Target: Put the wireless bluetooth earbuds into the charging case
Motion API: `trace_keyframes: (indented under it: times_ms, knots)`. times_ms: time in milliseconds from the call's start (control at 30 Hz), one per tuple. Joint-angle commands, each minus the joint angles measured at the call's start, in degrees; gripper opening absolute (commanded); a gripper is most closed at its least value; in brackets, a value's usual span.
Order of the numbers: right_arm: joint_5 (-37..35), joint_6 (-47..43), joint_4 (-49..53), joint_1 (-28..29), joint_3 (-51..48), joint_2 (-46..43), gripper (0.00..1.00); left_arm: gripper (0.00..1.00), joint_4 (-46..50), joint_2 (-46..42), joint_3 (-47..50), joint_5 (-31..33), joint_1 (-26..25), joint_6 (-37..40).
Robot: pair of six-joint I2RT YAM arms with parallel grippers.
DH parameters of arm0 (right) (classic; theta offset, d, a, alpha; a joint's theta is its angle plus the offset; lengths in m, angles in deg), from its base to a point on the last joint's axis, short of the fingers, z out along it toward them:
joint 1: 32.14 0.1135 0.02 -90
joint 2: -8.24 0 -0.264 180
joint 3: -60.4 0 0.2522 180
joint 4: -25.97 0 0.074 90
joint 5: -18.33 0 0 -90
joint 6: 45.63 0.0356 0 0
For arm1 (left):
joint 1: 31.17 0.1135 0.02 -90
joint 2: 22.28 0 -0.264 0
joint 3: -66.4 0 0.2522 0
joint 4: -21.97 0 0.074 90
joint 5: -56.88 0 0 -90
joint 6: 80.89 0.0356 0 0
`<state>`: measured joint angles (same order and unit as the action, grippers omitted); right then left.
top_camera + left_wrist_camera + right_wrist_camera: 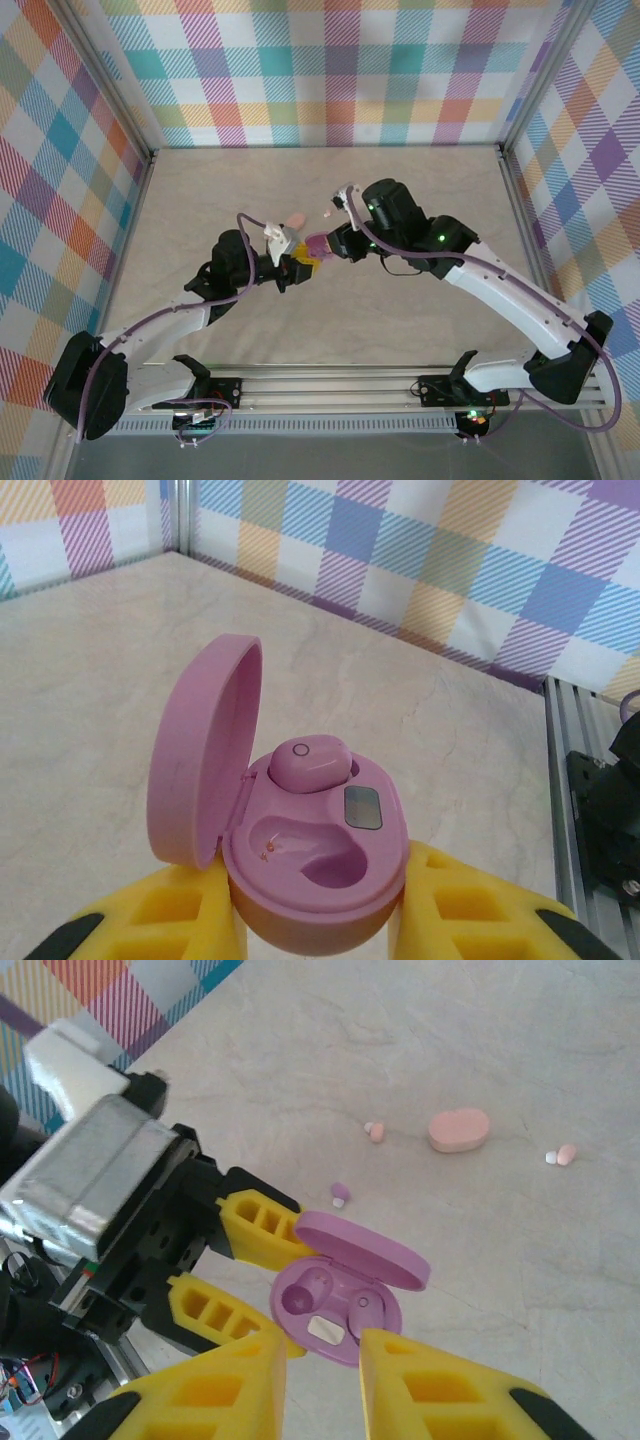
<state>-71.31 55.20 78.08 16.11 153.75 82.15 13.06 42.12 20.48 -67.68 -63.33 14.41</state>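
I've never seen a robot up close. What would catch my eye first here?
The open purple case, pinched in the left gripper, with one purple earbud seated and its other socket empty. The right gripper hangs close to it, jaws slightly apart; on the table beyond lie a loose purple earbud, a closed pink case and two pink earbuds.

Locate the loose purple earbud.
In the right wrist view, the loose purple earbud lies on the table just beyond the open purple case, short of the salmon-pink case.
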Motion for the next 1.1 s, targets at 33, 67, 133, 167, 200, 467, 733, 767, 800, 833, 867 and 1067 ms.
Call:
trace_keyframes:
  times_ms: [33, 67, 133, 167, 200, 467, 733, 767, 800, 833, 867, 1067]
  knots:
    - [4.9, 3.7, -2.4, -1.1, -2.2, 0.0, 0.25, 0.04, -1.6, -2.3, 0.2, 0.6, -0.4, -0.7]
    - [5.5, 4.1, -2.9, -1.3, -2.6, 0.1, 0.25, 0.04, -1.4, -2.6, 0.2, 0.6, -0.4, -0.8]
    - [6.5, 4.8, -3.8, -1.5, -3.2, 0.7, 0.25, 0.04, -1.0, -3.0, 0.1, 0.6, -0.4, -0.8]
    - [7.0, 5.0, -4.1, -1.7, -3.5, 1.0, 0.24, 0.04, -0.9, -3.3, 0.0, 0.7, -0.4, -0.8]
    - [7.7, 5.3, -4.5, -1.8, -3.6, 1.5, 0.24, 0.04, -0.7, -3.5, 0.0, 0.6, -0.4, -0.8]
    - [11.0, 6.6, -6.1, -2.1, -4.8, 4.0, 0.19, 0.04, 0.8, -5.9, 0.0, 1.2, -0.4, -0.7]
    - [11.9, 7.2, -6.3, -2.2, -5.2, 4.1, 0.18, 0.04, 1.9, -7.4, -0.5, 2.1, -0.4, -0.5]
    - [11.9, 7.3, -6.3, -2.3, -5.1, 4.0, 0.19, 0.04, 1.8, -7.6, -0.3, 2.6, -0.4, -0.4]
    - [12.1, 7.6, -6.4, -2.4, -4.9, 3.8, 0.19, 0.04, 1.6, -7.8, -0.1, 3.3, -0.4, -0.3]
    - [12.6, 8.2, -6.7, -2.6, -4.9, 3.6, 0.19, 0.04, 1.4, -8.1, 0.3, 4.2, -0.4, -0.2]
    - [13.4, 8.8, -7.1, -3.0, -4.8, 3.4, 0.2, 0.04, 1.4, -8.5, 0.6, 5.0, -0.4, -0.1]
    - [16.3, 12.9, -9.4, -6.5, -3.5, 2.1, 0.21, 0.04, 4.8, -12.7, 2.1, 9.5, -0.3, 0.5]
